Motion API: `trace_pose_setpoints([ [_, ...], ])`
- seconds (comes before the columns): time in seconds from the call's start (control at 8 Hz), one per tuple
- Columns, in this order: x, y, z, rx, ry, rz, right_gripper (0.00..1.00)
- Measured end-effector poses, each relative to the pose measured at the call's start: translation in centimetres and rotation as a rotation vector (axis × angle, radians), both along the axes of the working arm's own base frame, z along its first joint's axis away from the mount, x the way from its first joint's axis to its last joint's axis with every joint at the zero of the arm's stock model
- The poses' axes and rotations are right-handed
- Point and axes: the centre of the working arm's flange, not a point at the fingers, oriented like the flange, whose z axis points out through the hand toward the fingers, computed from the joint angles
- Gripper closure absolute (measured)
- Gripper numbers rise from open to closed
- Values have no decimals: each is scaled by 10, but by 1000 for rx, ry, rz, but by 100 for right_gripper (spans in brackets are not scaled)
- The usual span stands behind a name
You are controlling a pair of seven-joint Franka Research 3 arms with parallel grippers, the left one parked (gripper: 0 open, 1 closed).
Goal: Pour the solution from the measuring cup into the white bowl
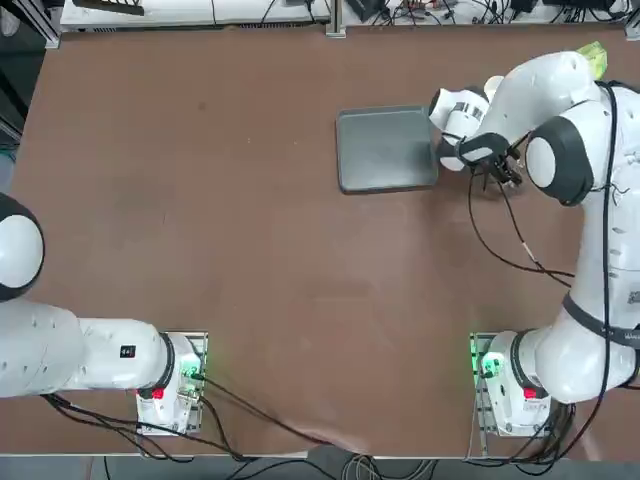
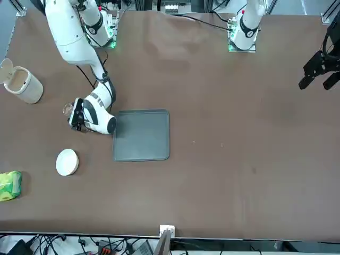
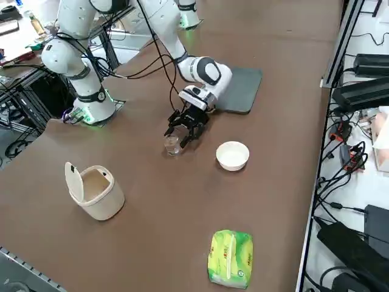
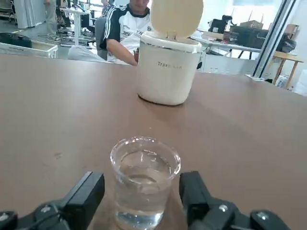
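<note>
Low over the brown table [image 2: 239,133], close to its right edge, my right gripper [image 3: 182,131] sits with its two dark fingers [image 4: 86,194] spread apart, one on each side of the measuring cup [image 4: 145,179]. The cup stands upright on the table, clear glass holding clear liquid partway up, and there is a visible gap between each finger and the glass, so I am bracketing it without touching it. In the right side view the cup [image 3: 172,145] shows just ahead of my fingertips, and in the front view it shows as a faint glint [image 2: 68,109] beside my wrist. The white bowl [image 3: 233,155] rests on the table near the cup, apart from it, toward the far side of the table from my base; its rim faces up. The grey tray [image 1: 386,149] lies flat just beside my wrist, toward the middle of the table. Past the cup, further toward my right, stands an off-white jug [image 4: 168,67] with its round lid tipped up. A green packet [image 3: 230,257] lies further off near the table's far corner, well apart from everything else. A seated person [image 4: 125,29] shows beyond the table.
</note>
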Motion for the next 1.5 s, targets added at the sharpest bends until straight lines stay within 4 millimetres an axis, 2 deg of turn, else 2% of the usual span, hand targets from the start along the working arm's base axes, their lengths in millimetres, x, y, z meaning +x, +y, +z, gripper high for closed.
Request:
trace_pose_setpoints([
  [0.75, -2, -11, -9, -20, 12, -15, 8],
  [0.88, -1, -12, -8, -22, 9, -14, 24],
  [1.12, 1, -9, -6, -23, 11, -9, 26],
  [1.5, 31, 6, 21, 18, 17, 36, 26],
])
